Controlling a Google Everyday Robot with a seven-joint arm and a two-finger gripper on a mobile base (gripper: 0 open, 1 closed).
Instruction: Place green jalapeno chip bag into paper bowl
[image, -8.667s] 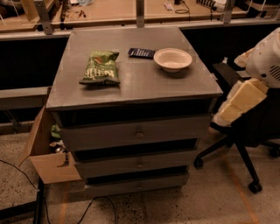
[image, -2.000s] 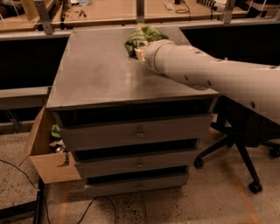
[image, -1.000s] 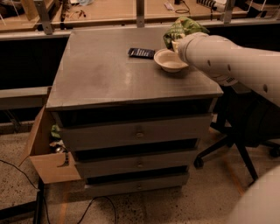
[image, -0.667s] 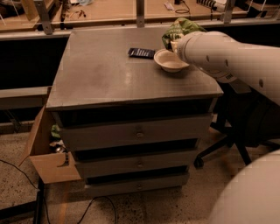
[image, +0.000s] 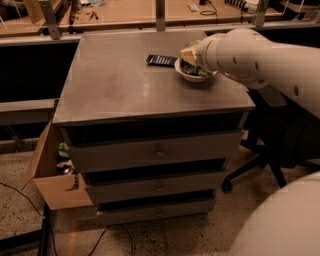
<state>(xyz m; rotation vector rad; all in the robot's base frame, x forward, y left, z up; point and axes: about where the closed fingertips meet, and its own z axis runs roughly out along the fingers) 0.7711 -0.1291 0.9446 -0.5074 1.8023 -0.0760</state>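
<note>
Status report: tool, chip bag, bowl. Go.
Tool low over the bowl, far corner of the cabinet top. Chip bag in the bowl, under the tool. Dark packet beside the bowl, not blocking.

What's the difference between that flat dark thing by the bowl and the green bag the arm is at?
The dark packet lies flat on the cabinet top; the green chip bag is bunched in the paper bowl. The packet is near black; the bag is green. The packet lies free, while the gripper, low over the bowl, covers most of the bag. Both sit toward the top's far right.
</note>
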